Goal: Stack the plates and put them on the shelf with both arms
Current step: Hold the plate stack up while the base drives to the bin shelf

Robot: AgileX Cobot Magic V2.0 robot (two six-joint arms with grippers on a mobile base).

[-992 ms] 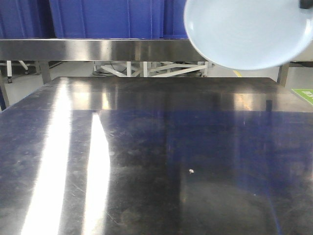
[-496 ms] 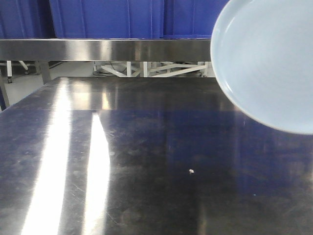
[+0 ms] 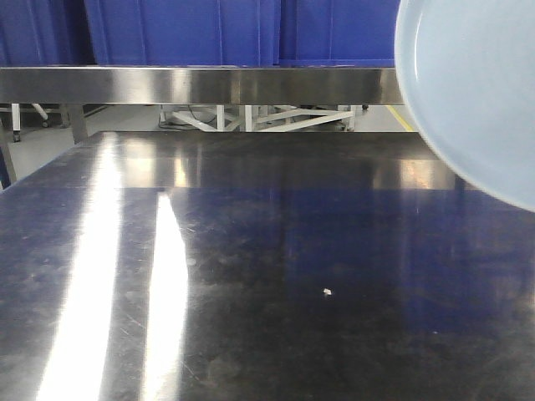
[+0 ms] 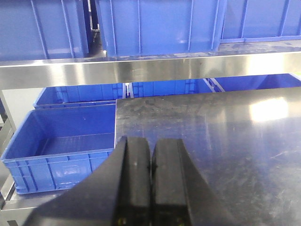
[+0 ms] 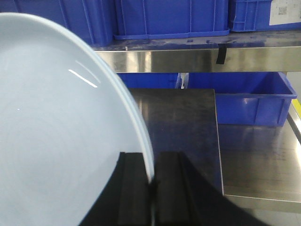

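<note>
Plate (image 5: pixel 61 127) was held tilted, its rim pinched betw. the closed-in jaws of the R gripper (image 5: pixel 153 188), up at the right over the steel tabletop (image 3: pixel 267 276), near the shelf rail (image 3: pixel 192 83) w/ blue crates (image 3: pixel 184 33), while the L gripper (image 4: pixel 150 169) was pressed together on nothing.

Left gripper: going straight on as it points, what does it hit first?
Probably the shelf front rail, beyond the tabletop; nothing nearer shows, though depth is unclear.
</note>
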